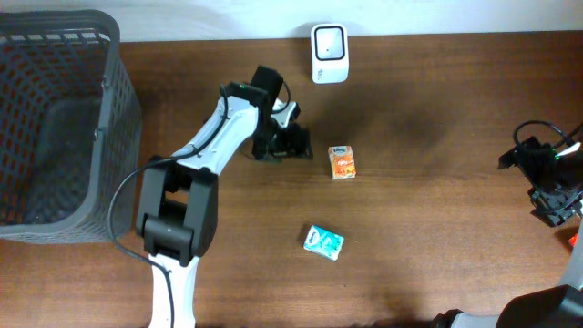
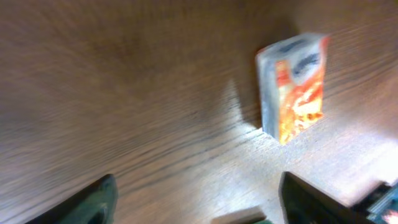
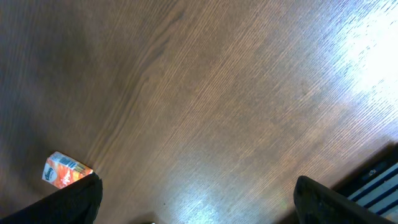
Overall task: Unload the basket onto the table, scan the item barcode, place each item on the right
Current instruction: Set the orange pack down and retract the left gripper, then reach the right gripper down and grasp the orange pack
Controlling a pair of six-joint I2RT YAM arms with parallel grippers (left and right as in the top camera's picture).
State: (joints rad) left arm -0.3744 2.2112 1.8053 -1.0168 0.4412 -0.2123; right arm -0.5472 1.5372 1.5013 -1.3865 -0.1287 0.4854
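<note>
Orange packet (image 1: 342, 162) lies on the wooden table (image 1: 428, 228), just right of the left gripper (image 1: 293, 141), whose jaws stand apart and empty. The right gripper (image 3: 196, 208), far right, is likewise spread.

Table (image 1: 437, 228): dark brown wood with a long grain, filling nearly the whole overhead view. A pale strip (image 1: 455, 16) runs along its far edge; wall or floor, cannot tell which. Grey mesh basket (image 1: 55, 128) at the table's left end, partly cut off by the frame. A bright glare patch (image 3: 373, 50) lies on the wood in the right wrist view, and a softer sheen (image 2: 249, 140) shows in the left wrist view.
</note>
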